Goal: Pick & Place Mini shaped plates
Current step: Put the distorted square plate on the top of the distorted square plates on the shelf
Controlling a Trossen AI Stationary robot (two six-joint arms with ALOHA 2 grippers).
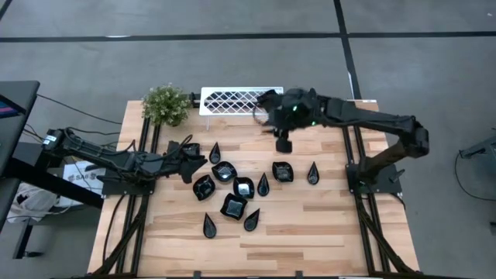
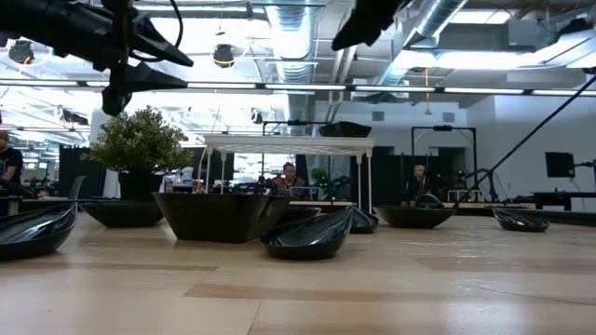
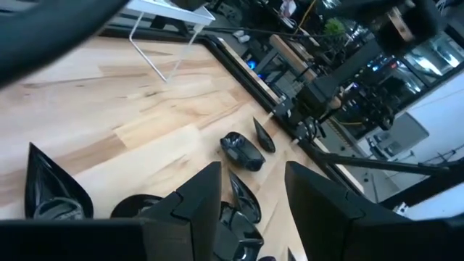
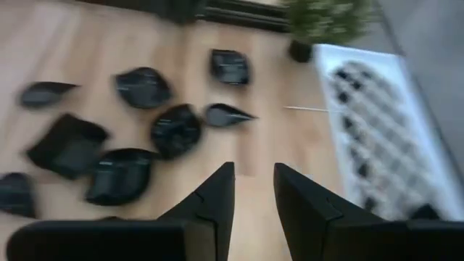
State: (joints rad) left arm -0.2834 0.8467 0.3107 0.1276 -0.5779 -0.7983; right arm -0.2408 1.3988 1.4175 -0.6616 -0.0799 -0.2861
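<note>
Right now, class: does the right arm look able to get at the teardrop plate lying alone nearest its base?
Probably yes. The right gripper hangs empty and open above bare wood, and the teardrop plate lies just beyond it toward the right arm's base, apart from the square plate beside it, with nothing in between.

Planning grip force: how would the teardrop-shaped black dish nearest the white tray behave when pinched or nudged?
The teardrop dish looks glossy, so probably slippery. It seems thin and rigid, likely light. Its curved underside suggests it may rock or spin when pushed.
</note>
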